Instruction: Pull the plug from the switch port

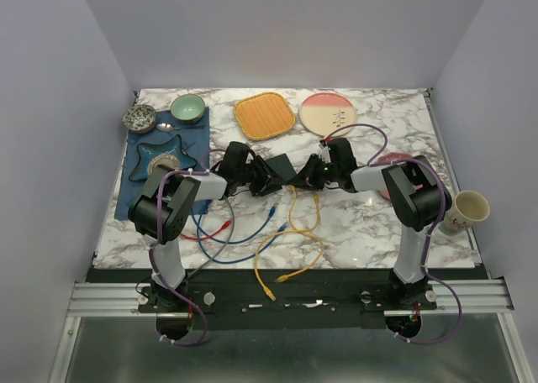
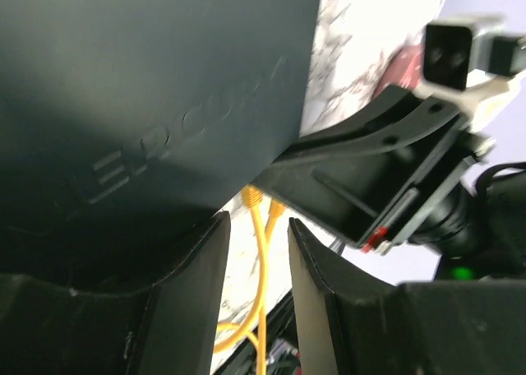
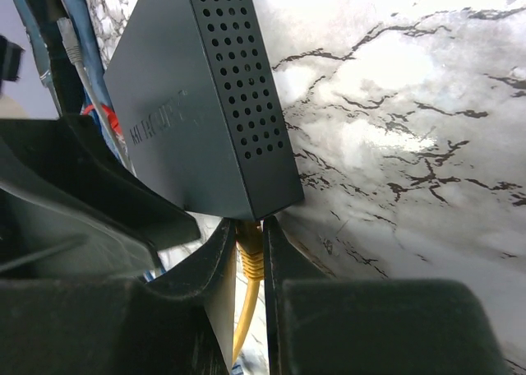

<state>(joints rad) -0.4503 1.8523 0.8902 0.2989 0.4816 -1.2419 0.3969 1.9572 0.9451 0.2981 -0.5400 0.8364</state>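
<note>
The switch (image 1: 282, 166) (image 2: 164, 87) (image 3: 189, 104), a flat dark box with a perforated side, sits tilted between my two grippers at the table's middle. A yellow plug (image 3: 250, 252) (image 2: 251, 198) meets its lower edge, and its yellow cable (image 1: 294, 211) trails toward the near edge. My right gripper (image 3: 251, 227) (image 1: 313, 177) is shut on the plug's boot, tips right up against the switch. My left gripper (image 2: 257, 223) (image 1: 256, 177) stands open just below the switch's corner. Only yellow cable and table show through its gap. Its left finger (image 2: 197, 276) lies against the switch.
Blue (image 1: 252, 232), red (image 1: 220, 228) and grey cables lie loose near the left arm. An orange square plate (image 1: 264, 115) and a pink-cream plate (image 1: 328, 112) sit at the back. A blue mat (image 1: 197, 139) with bowls is at the left, and a cup (image 1: 468, 208) at the right edge.
</note>
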